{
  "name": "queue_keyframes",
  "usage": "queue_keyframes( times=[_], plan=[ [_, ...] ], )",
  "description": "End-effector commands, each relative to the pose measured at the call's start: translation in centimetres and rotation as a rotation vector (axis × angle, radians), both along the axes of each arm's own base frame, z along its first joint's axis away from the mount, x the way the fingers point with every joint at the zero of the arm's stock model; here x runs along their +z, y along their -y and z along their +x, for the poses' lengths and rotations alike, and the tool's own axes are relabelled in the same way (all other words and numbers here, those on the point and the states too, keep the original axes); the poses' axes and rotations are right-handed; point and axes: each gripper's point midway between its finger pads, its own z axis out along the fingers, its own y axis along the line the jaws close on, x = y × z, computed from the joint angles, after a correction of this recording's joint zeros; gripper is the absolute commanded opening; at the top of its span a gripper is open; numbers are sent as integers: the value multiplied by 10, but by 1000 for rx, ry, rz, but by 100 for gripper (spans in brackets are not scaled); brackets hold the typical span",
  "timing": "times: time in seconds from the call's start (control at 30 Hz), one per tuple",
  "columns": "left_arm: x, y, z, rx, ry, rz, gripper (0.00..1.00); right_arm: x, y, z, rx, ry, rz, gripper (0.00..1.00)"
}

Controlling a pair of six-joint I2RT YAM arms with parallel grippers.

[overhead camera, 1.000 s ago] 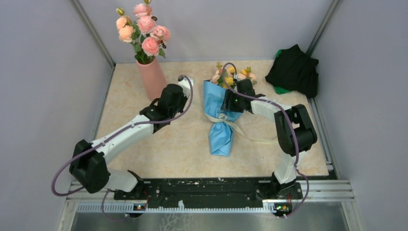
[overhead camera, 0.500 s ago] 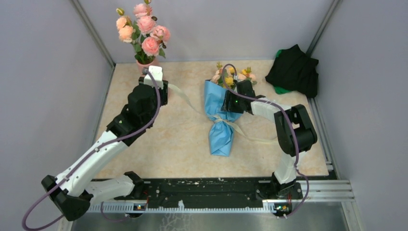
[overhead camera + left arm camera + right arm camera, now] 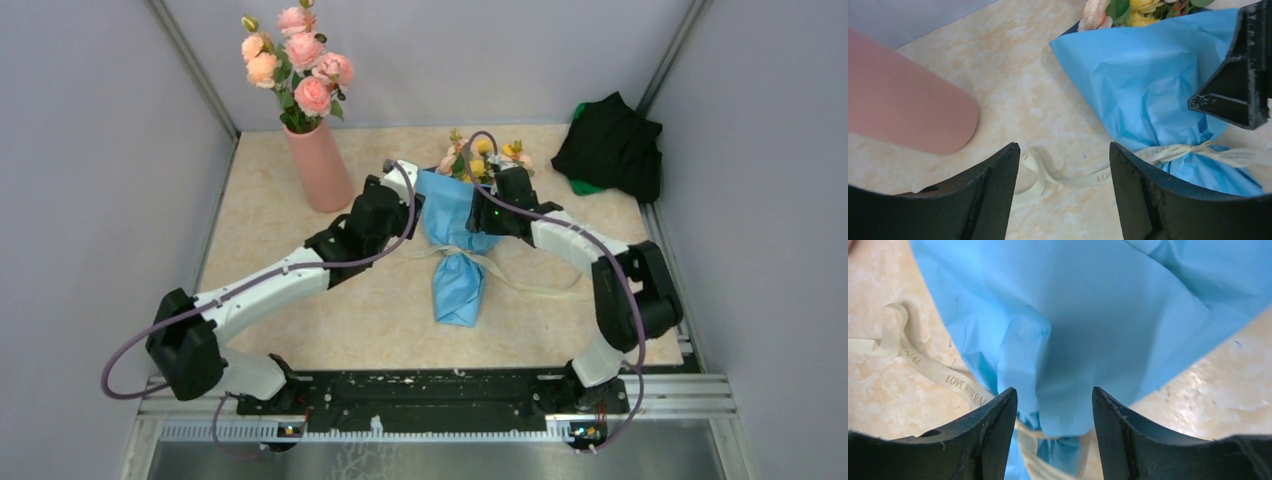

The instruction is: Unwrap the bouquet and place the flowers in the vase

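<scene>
Beige, marble-patterned bench (image 3: 257, 253) seen from above, with two robot arms reaching in from its near edge.

Near the far left corner stands a tall salmon-pink vase (image 3: 318, 168). It holds a bunch of large pink roses (image 3: 300, 60) with green leaves, some peach-orange roses, a yellowish bud and dark berries.

The bouquet (image 3: 458, 285) lies flat around the middle of the bench, a little toward the far edge. It is a cone of blue paper, narrow end toward the near edge. Small yellow and peach flowers (image 3: 470, 155) poke out of its wide end, pointing to the far edge, inside the wrapping. A cream ribbon (image 3: 1073, 176) with printed lettering is tied around the narrow waist of the paper, and its tails trail across the bench to the left and to the right.

The left gripper (image 3: 1064, 150) hovers between the vase and the bouquet. Its jaws stand wide apart and hold nothing; the left ribbon tail lies on the bench below them.

The right gripper (image 3: 1053, 392) sits on the wide upper part of the bouquet. Its jaws are partway apart with blue paper between them; I cannot tell whether they pinch it.

A heap of black cloth (image 3: 610, 145) with a bit of green lies in the far right corner.
</scene>
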Motion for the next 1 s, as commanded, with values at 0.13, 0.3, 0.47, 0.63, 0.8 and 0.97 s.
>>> queue_keyframes(
  times=[0.13,0.3,0.47,0.63,0.8,0.97],
  plan=[
    [1,76,39,-157,51,-93,73,100,23,-11,-69,250,16,56],
    [-15,120,50,-281,27,-140,73,133,40,-26,-105,331,9,56],
    [-26,161,60,-378,-5,-189,72,149,47,-39,-96,364,6,56],
    [-48,179,75,-395,-72,-234,72,124,46,-41,-51,309,-46,56],
    [-86,168,89,-366,-174,-283,73,95,30,-49,34,246,-1,56],
    [-126,155,96,-332,-293,-321,73,87,20,-55,67,230,47,54]
  ],
)
